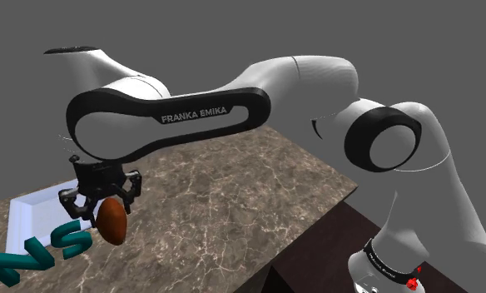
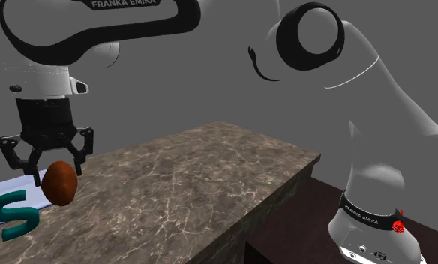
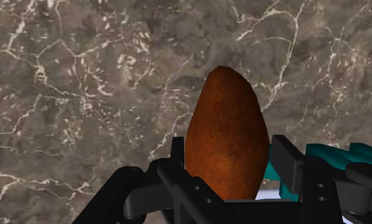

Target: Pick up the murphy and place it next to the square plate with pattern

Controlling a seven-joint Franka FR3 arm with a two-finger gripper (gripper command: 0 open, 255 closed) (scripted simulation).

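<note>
A brown, egg-shaped potato (image 1: 111,222) hangs in the air above the dark marble counter (image 1: 225,196). My black gripper (image 1: 102,208) is shut on its upper part. From the second exterior view the potato (image 2: 60,183) sits between the fingers of the gripper (image 2: 48,171), a little above the counter. Along the gripper (image 3: 228,181), the potato (image 3: 227,133) points away over the marble. The square plate (image 1: 32,210), white with thick teal letters in front of it, lies just beside and below the potato, towards the shoulder view's left. Its white edge (image 2: 6,190) and the teal letters (image 3: 344,156) also show.
The marble counter (image 2: 195,180) stretches towards the shoulder view's right and ends in a sharp edge (image 1: 316,218) with a dark floor below. My arm's white base (image 1: 416,241) stands beyond that edge. Grey walls lie behind.
</note>
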